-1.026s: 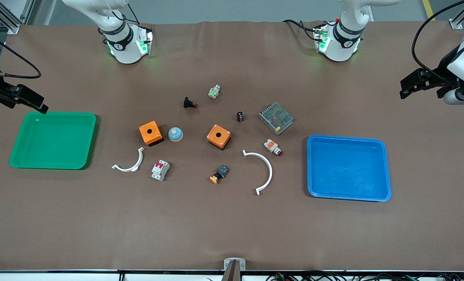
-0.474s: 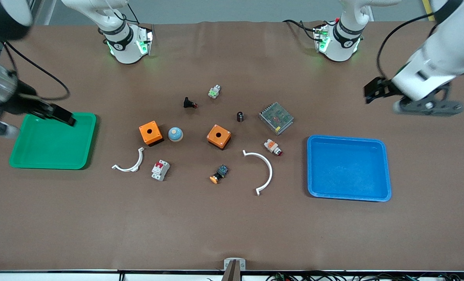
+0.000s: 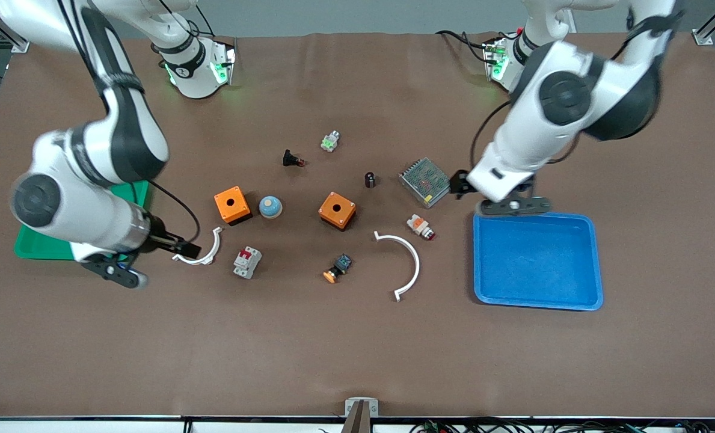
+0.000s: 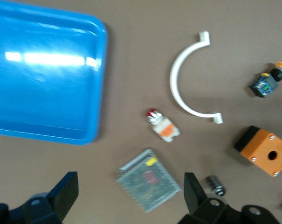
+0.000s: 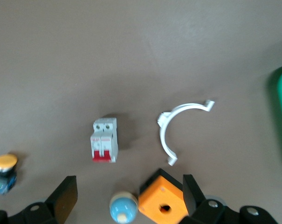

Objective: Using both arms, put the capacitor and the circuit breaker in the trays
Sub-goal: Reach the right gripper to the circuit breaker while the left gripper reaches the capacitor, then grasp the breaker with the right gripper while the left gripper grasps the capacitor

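Observation:
The capacitor (image 3: 370, 179), a tiny black cylinder, stands mid-table beside a mesh-topped metal box (image 3: 425, 181); it also shows in the left wrist view (image 4: 216, 184). The circuit breaker (image 3: 247, 262), white-grey with red levers, lies next to a small white arc (image 3: 204, 255); it also shows in the right wrist view (image 5: 105, 145). My left gripper (image 3: 458, 182) is open and empty over the mesh box's edge (image 4: 130, 183). My right gripper (image 3: 187, 248) is open and empty over the small arc's end, apart from the breaker (image 5: 129, 186).
A blue tray (image 3: 537, 258) lies toward the left arm's end. A green tray (image 3: 35, 248), partly hidden by the right arm, lies toward the right arm's end. Two orange boxes (image 3: 232, 204) (image 3: 337, 210), a blue dome (image 3: 270, 207), a large white arc (image 3: 410, 261) and small button parts lie mid-table.
Both arms swung in from the table's ends toward the middle. The right gripper left the green tray for the small arc; the left gripper came to the mesh box.

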### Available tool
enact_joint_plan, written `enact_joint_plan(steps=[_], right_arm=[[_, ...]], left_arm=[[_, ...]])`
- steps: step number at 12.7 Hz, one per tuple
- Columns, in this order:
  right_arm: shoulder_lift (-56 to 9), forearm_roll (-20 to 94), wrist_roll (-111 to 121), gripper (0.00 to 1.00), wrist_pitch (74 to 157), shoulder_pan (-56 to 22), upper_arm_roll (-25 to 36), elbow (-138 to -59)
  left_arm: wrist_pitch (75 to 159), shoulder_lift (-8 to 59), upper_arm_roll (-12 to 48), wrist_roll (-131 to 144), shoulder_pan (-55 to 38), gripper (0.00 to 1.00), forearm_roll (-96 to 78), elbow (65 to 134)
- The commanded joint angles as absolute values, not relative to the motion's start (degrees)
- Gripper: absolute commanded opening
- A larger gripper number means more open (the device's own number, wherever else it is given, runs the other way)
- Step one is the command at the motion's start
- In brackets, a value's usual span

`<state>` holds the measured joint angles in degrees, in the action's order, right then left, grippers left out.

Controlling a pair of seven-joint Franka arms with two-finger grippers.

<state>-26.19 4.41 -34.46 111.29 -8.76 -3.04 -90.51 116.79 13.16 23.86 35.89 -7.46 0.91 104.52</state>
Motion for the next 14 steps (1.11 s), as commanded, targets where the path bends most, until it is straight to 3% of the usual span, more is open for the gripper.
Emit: enact_joint_plan(steps=[1,4,6,7,8,9,10,12,14], right_arm=[[-31.9,5.6,-38.5,1.0,116.3,-10.8,-2.8,-90.3],[-35.1,5.7,-42.8,1.0,128.3,-13.3,-3.0,-95.2],[-37.2,5.7,-43.9,1.0,130.3,-14.9,-2.9,-95.4],[-37.6,5.5,-43.7,0.85,131.2,-15.3,-2.9,-96.4],[-37.7,5.5,-43.6,0.52,132.0,-15.3,-2.9,-97.1],[-37.7,5.5,-43.8,0.31,131.8,-15.3,-2.9,-97.1],[-37.6,5.5,-43.8,0.2,131.7,-15.3,-2.9,-97.1],[-37.4,5.5,-42.8,0.07,131.1,-14.8,-2.9,-96.9],[-34.7,5.2,-38.3,0.04,126.7,-12.2,-2.6,-96.6]], left_arm=[[127.7,16.4,24.2,47.9,-13.9,0.97,2.5,109.7],[133.7,22.0,24.0,61.2,-20.1,0.86,3.0,111.0],[136.0,25.6,24.1,70.0,-22.7,0.74,6.2,110.9],[137.4,27.5,24.1,74.1,-23.7,0.71,8.1,110.8],[139.2,29.8,24.1,78.5,-25.0,0.71,10.0,110.7],[141.0,31.4,24.1,82.3,-25.7,0.71,11.5,110.6],[142.1,32.7,24.2,85.3,-26.0,0.7,12.3,110.4],[142.9,34.6,24.1,86.7,-27.5,0.67,12.3,110.4],[142.9,35.6,24.2,88.7,-27.8,0.64,12.3,110.3]])
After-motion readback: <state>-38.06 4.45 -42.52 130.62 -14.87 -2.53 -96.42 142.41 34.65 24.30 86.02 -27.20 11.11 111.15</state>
